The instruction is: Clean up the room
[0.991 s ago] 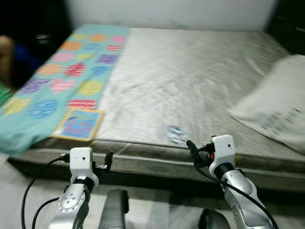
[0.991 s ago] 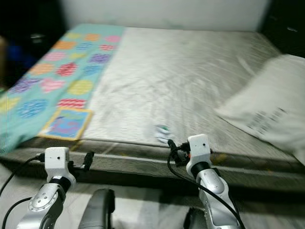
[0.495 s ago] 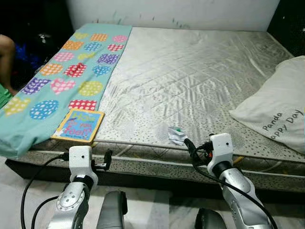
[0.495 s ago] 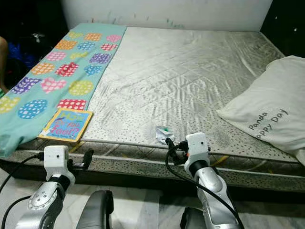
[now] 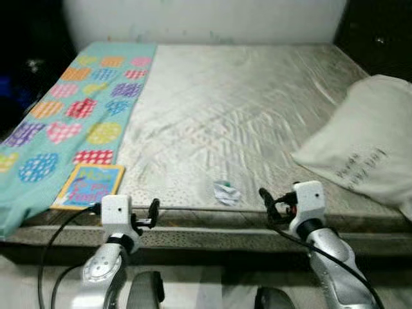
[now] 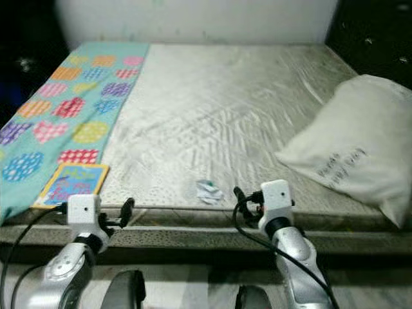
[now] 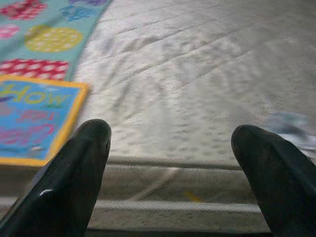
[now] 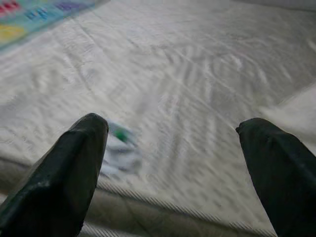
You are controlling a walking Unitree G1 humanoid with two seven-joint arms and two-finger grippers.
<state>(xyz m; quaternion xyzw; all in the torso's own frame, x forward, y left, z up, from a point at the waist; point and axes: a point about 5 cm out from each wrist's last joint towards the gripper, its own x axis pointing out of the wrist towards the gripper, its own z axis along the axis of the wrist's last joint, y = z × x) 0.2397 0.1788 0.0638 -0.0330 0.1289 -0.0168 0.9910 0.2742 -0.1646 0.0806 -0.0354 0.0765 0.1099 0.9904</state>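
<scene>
A small crumpled white wrapper with a green spot (image 5: 226, 191) lies on the grey mattress (image 5: 232, 109) near its front edge. A blue children's book with a yellow border (image 5: 88, 186) rests at the front left, on a teal blanket with coloured patches (image 5: 71, 109). My right gripper (image 5: 264, 196) hovers at the mattress edge just right of the wrapper (image 8: 118, 148), open and empty. My left gripper (image 5: 153, 210) is low before the front edge, right of the book (image 7: 29, 118), open and empty too.
A white pillow with printed lettering (image 5: 364, 151) lies at the mattress's right side. A white wall (image 5: 206, 19) stands behind the bed. Dark areas flank the bed on both sides. The mattress's front side (image 5: 212, 238) is right before my arms.
The camera has shifted and turned a little; the bed now sits lower and closer in view. Both grippers stay open near the front edge. The person's limb at the left is out of view.
</scene>
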